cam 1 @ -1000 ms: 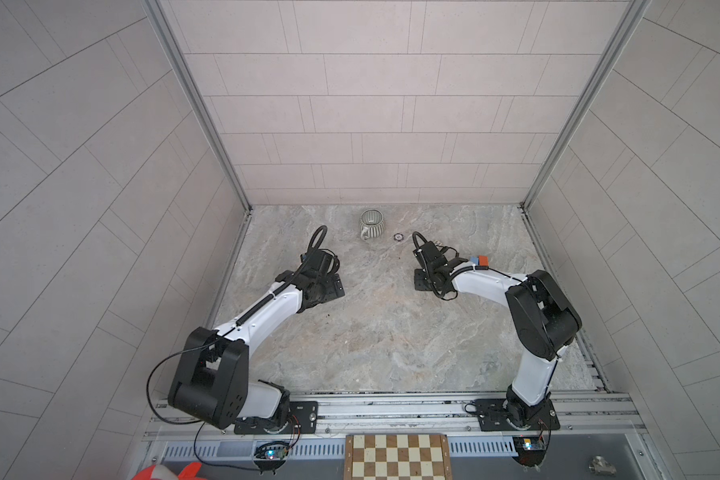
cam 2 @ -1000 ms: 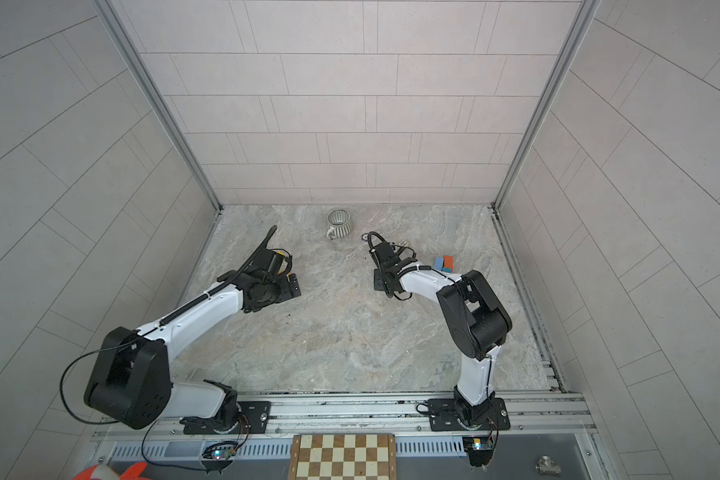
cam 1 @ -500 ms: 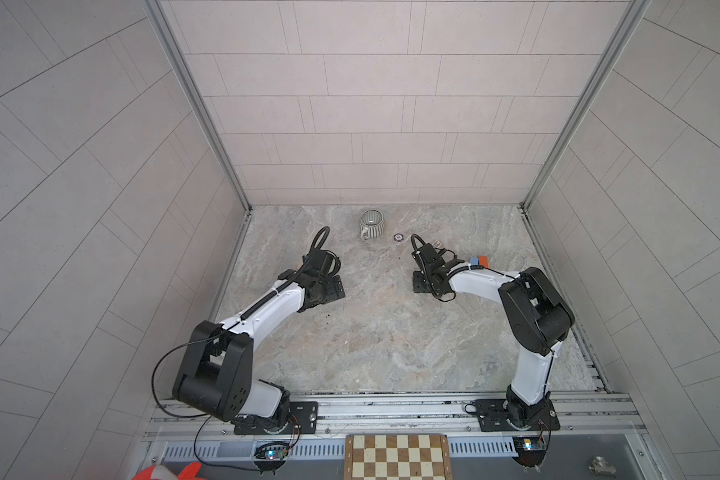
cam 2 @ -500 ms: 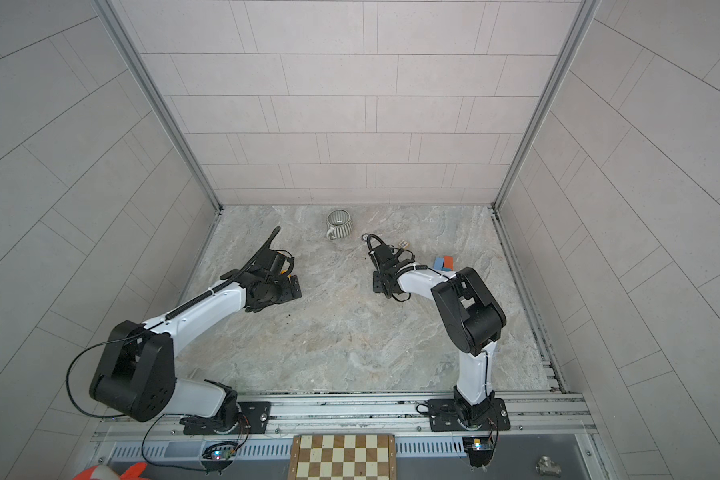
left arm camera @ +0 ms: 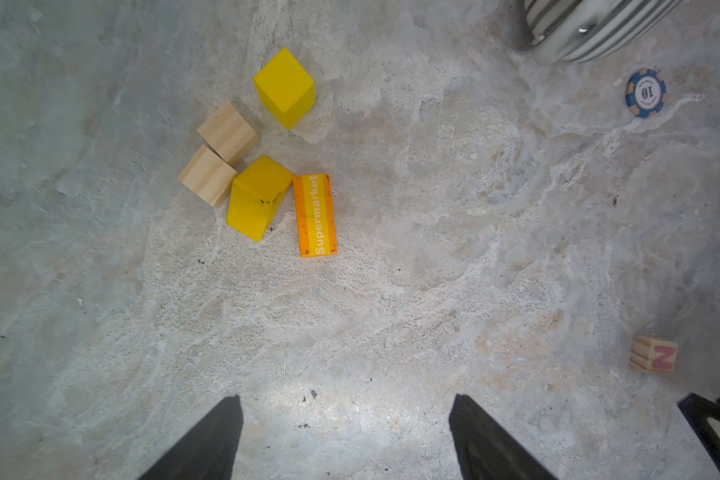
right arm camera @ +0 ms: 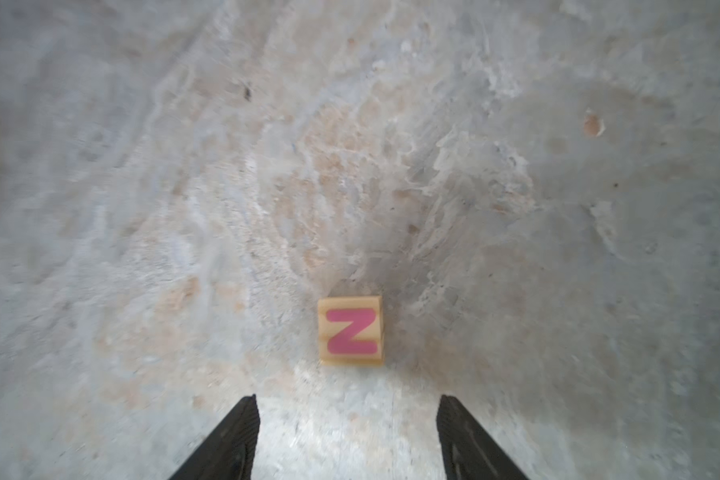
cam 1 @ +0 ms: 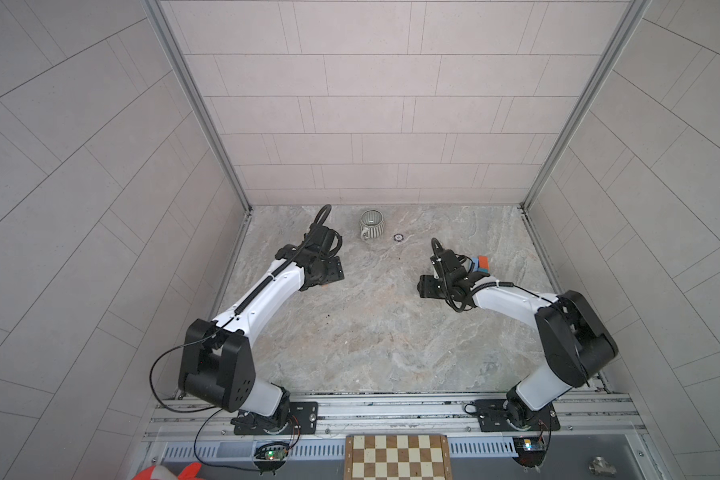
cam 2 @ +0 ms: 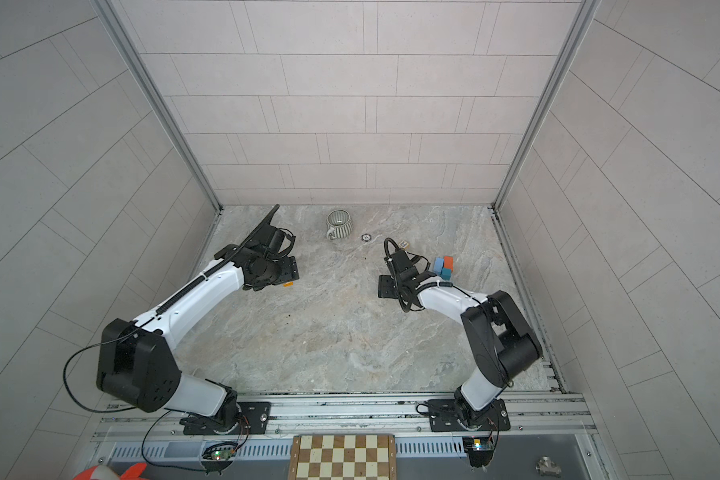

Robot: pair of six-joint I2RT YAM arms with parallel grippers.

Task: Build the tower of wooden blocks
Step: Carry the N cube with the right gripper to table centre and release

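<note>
Blue and orange-red blocks lie side by side at the right rear, just behind my right arm. My right gripper (right arm camera: 346, 399) (cam 1: 429, 286) is open and empty, hovering just short of a wooden cube with a pink Z (right arm camera: 350, 331). My left gripper (left arm camera: 346, 399) (cam 1: 327, 272) is open over bare floor. Ahead of it lie two yellow blocks (left arm camera: 284, 87) (left arm camera: 258, 197), two plain wood blocks (left arm camera: 227, 131) (left arm camera: 206, 174) and an orange "Supermarket" piece (left arm camera: 314, 215). The left wrist view also shows the Z cube (left arm camera: 655, 355) off to one side.
A grey ribbed cup (cam 1: 371, 224) (left arm camera: 591, 25) stands near the back wall, with a blue poker chip (cam 1: 398, 237) (left arm camera: 645, 92) beside it. Another small wood cube (cam 2: 404, 244) lies behind my right gripper. A chessboard (cam 1: 395, 455) lies outside the front rail. Tiled walls enclose three sides.
My right gripper's jaws have opened wider. The left jaws have narrowed slightly. Both arms have clearly shifted.
</note>
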